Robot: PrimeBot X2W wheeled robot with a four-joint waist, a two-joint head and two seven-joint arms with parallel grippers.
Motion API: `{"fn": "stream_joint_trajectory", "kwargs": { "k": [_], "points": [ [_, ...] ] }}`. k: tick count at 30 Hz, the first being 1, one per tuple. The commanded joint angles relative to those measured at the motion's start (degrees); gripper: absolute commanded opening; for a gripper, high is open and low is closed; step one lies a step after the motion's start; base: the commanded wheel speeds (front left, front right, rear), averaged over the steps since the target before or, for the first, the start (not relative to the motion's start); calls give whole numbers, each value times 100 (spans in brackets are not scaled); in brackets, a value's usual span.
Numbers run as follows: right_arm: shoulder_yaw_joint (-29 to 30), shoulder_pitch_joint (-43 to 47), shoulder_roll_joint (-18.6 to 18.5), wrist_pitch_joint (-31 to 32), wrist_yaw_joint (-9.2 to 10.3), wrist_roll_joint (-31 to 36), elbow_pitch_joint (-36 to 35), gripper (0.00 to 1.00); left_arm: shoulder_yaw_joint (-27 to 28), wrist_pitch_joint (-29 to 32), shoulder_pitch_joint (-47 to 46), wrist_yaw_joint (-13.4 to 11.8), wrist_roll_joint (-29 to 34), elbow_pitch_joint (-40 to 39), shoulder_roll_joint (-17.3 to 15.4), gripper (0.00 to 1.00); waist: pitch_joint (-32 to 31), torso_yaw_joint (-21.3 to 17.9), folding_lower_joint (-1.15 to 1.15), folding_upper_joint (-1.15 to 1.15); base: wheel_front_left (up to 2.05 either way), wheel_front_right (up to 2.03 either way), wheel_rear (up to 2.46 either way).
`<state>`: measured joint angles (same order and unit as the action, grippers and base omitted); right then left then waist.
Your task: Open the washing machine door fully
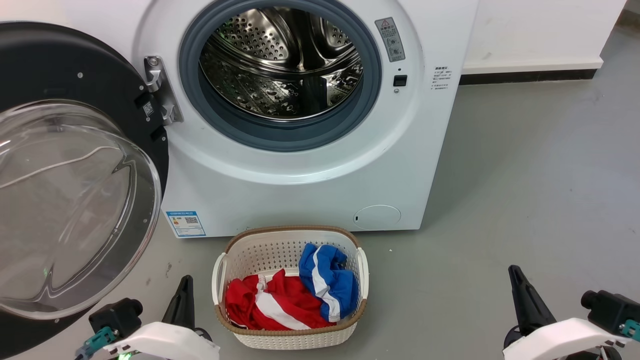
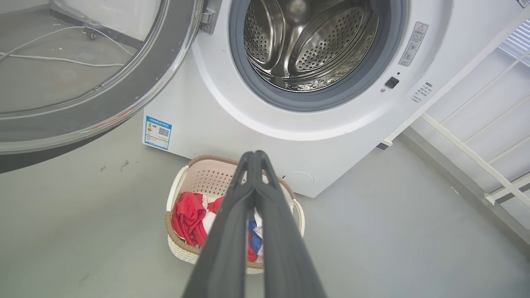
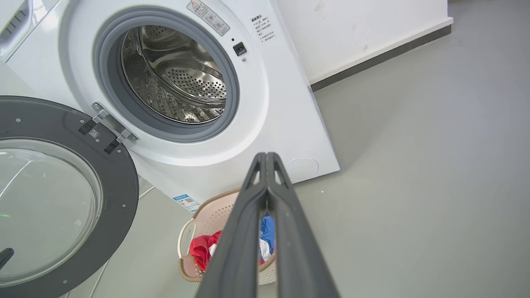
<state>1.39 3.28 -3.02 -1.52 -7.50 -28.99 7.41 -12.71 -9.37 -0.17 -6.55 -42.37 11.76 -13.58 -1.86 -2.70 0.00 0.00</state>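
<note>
The washing machine door (image 1: 65, 200) stands swung wide open to the left of the white washing machine (image 1: 310, 190), its black rim and clear domed glass facing me. It hangs from a metal hinge (image 1: 160, 90). The same door (image 3: 58, 198) is at the left in the right wrist view, and its rim (image 2: 136, 82) crosses the upper left of the left wrist view. The steel drum (image 1: 282, 62) lies exposed inside its blue-grey rubber ring. My left gripper (image 1: 184, 287) is low at the lower left, shut and empty, just right of the door's lower edge. My right gripper (image 1: 515, 280) is shut and empty at the lower right, far from the door.
A cream laundry basket (image 1: 290, 245) with red and blue clothes (image 1: 295, 295) sits on the grey floor in front of the machine, between my arms. A white wall with a dark skirting (image 1: 525, 75) runs behind on the right. White cables (image 2: 62, 58) lie on the floor beyond the door.
</note>
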Motion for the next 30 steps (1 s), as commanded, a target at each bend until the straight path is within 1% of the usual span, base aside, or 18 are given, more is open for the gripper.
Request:
{"fn": "stream_joint_trajectory", "kwargs": {
  "k": [1,15,30],
  "points": [
    [25,-198,-29,18,0,-241,-50,0,95,39,-168,53,-189,-51,22,0,3,4,0,0,0,0,0],
    [103,-354,-40,158,0,-1489,90,0,443,332,-268,328,-1178,-1,216,0,30,40,0,0,0,0,0],
    [180,-514,-45,299,0,-2628,221,0,770,610,-359,584,-2081,45,401,0,60,79,0,0,0,0,0]
  ]
}}
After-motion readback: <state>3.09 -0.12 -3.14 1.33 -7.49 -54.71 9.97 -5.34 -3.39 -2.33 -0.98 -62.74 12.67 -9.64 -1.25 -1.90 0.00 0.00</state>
